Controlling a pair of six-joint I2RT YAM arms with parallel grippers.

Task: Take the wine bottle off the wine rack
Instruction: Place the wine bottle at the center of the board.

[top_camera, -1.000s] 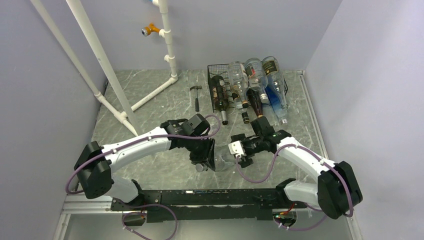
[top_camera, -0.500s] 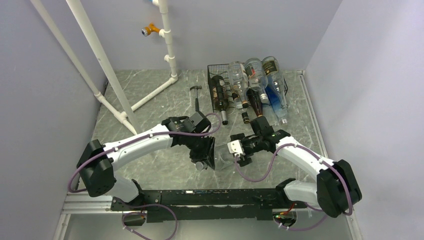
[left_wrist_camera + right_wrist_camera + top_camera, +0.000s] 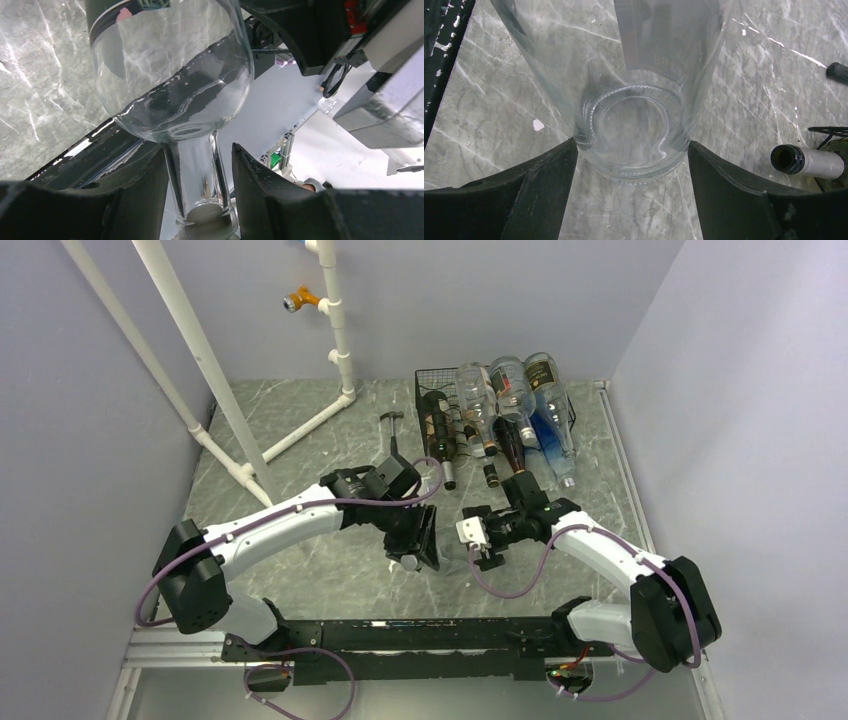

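The left gripper (image 3: 199, 150) has just loosened to a narrow gap around the bottle (image 3: 634, 75) neck, while the wide right gripper (image 3: 631, 145) holds its bottom, down near the table (image 3: 330, 440), away from the rack (image 3: 425, 385), so 1 bottle is out.

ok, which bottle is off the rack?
The clear bottle, base gripped in the right pincer; the other bottles lie in the wine rack.
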